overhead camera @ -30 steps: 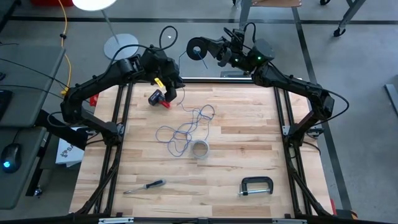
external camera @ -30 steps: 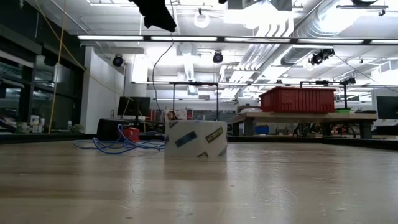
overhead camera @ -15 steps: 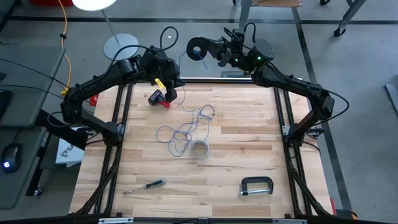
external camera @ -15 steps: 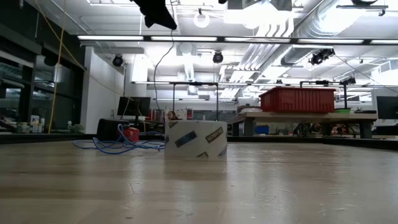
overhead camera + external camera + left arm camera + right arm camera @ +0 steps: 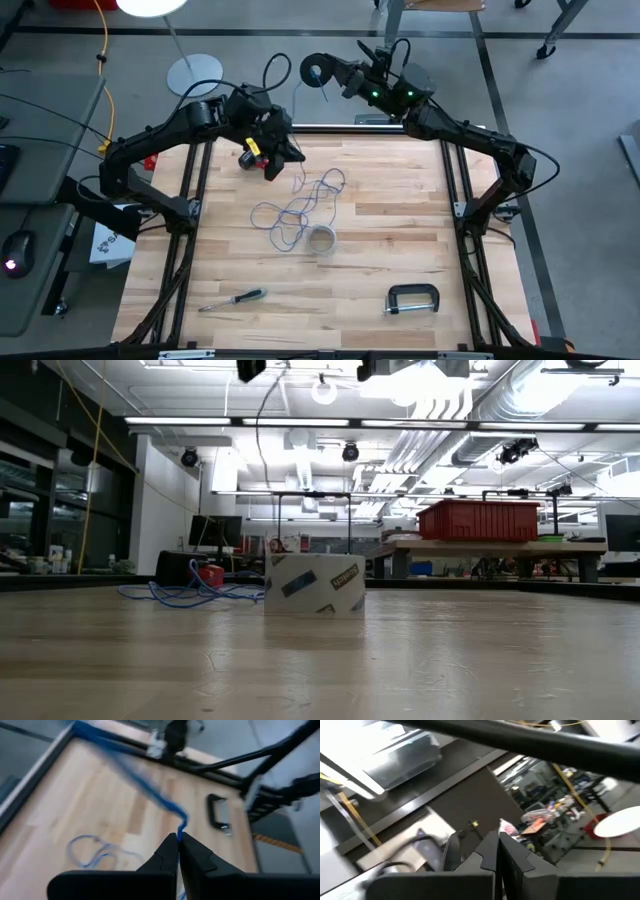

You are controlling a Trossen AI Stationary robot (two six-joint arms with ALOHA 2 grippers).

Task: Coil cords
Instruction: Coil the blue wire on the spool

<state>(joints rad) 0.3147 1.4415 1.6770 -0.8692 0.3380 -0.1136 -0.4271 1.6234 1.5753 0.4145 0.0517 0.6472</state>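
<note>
A tangle of thin cords [image 5: 300,210], mostly blue, lies on the wooden table [image 5: 400,180] toward its far side and also shows in the low view [image 5: 190,595]. My left gripper [image 5: 288,158] hangs above the far left part of the table, shut on a blue strand [image 5: 181,822]. That strand rises from the tangle. My right gripper [image 5: 320,73] is raised beyond the table's far edge, shut, with a bit of blue cord [image 5: 317,76] at its tips. Its own wrist view [image 5: 499,837] shows only the shut fingers against the room. My left gripper pinches one blue strand [image 5: 180,827] between its two fingertips, slanting down from the table's far left. From the tips the strand runs off taut and blurred [image 5: 115,755]; the rest hangs slack [image 5: 258,450] to the tangle. My right gripper is shut on a short blue piece [image 5: 318,78], held clear above the far edge. The fingers hide the place of contact.
A roll of tape [image 5: 321,240] stands just near of the tangle, and fills the middle of the low view [image 5: 315,584]. A screwdriver [image 5: 232,298] lies near the front left and a black clamp [image 5: 412,298] near the front right. A lamp [image 5: 150,5] stands beyond the far left corner.
My left gripper has moved a little toward the table's near edge and risen, turning as it went. In the low view it has climbed almost out of the top of the picture. The strand below it now hangs in a longer curve. My right gripper has tipped slightly.
</note>
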